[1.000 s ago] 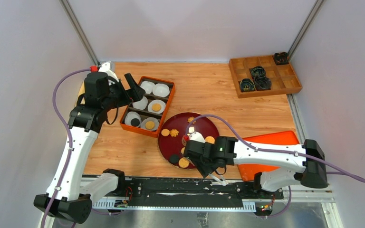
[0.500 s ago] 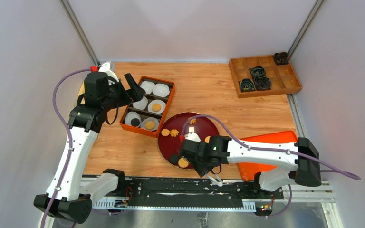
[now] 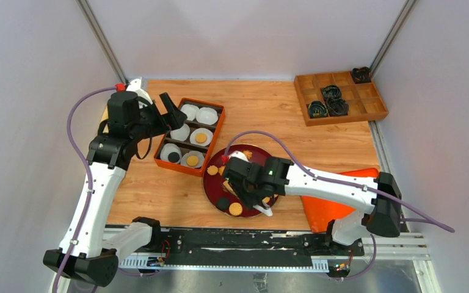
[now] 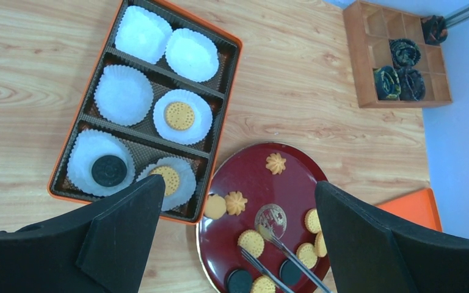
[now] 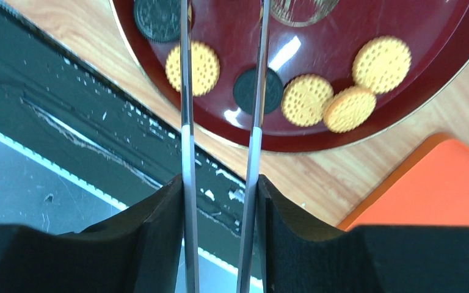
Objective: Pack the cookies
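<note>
**Holding tongs (image 5: 255, 140) over a plate (image 4: 250, 183) of cookies (image 4: 251, 242)**

The wooden table (image 3: 262, 110) takes up the middle of the overhead view. The left arm (image 3: 98, 189) climbs the left side of that frame. Its left gripper (image 4: 238, 183) hangs above the upper-left area, jaws spread wide with nothing between them. The right arm (image 3: 336, 186) stretches from the lower right toward the centre. Its right gripper (image 5: 220, 189) is clamped on the tongs, each black finger pressing against one of the thin metal arms.

A divided wooden tray (image 3: 348, 119) sits in the upper-right corner, well apart from the rest, with black coiled rings (image 3: 331, 93) in a few of its cells. A flat orange board (image 3: 320, 213) lies at the lower right, partly under the right arm. The orange box (image 4: 221, 122) at the upper left holds six white paper cups (image 4: 143, 33) in three rows. The dark red plate sits just beside the box's lower-right corner.

Three cookies are in the box:
- a golden round one (image 4: 179, 116) in the right cup of the middle row
- a black one (image 4: 109, 170) in the bottom-left cup
- another golden one (image 4: 166, 177) in the bottom-right cup

The others lie on the plate. One flower-shaped cookie (image 4: 275, 163) is near the top. A second flower-shaped one (image 4: 236, 202) sits beside a plain golden round at the left edge. A cluster of golden and black rounds fills the lower part.

The tong tips stand over that lower part, with one golden round between them. I cannot tell whether they touch it.
</note>
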`<state>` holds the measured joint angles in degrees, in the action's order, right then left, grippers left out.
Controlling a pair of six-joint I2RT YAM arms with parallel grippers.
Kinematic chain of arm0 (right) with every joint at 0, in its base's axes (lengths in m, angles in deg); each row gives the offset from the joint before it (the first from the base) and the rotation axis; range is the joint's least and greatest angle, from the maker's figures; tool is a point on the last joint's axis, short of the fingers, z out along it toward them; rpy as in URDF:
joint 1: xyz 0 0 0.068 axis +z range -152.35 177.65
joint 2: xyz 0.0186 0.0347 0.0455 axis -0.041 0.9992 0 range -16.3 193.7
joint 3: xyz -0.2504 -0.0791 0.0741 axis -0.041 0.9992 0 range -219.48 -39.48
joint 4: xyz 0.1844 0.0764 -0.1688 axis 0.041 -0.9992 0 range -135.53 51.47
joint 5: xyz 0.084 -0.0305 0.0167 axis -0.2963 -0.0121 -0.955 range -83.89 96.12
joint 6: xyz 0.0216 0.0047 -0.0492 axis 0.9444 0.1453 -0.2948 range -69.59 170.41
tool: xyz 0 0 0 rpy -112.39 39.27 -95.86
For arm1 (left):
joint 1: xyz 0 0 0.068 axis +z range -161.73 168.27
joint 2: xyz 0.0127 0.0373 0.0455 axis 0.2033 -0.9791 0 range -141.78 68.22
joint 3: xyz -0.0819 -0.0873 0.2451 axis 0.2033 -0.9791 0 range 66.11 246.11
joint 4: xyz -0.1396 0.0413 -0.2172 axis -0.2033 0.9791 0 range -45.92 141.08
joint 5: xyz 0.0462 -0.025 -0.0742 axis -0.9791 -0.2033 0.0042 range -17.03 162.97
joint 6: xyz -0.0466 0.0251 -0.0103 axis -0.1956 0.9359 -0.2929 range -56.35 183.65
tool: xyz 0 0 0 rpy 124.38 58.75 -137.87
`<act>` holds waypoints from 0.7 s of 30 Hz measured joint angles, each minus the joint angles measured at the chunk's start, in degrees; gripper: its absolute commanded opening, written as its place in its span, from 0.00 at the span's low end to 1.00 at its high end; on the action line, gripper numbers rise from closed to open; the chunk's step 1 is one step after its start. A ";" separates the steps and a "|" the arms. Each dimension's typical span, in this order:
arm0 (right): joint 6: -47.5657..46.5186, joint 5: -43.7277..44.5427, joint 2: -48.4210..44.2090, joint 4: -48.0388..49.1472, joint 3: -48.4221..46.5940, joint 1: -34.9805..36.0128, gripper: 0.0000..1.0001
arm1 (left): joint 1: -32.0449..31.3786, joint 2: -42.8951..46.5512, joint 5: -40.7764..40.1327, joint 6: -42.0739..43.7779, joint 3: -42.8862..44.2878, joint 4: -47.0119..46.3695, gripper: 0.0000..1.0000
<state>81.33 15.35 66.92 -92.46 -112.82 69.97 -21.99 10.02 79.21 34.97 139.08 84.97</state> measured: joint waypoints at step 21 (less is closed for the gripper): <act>-15.52 -3.21 27.71 8.74 -38.12 -13.29 0.00 | -0.04 -2.05 -9.18 1.09 5.03 1.90 1.00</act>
<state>65.81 12.14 94.63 -83.72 -150.94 56.68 -22.03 7.97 70.03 36.06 144.10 86.87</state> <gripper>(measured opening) 0.460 1.000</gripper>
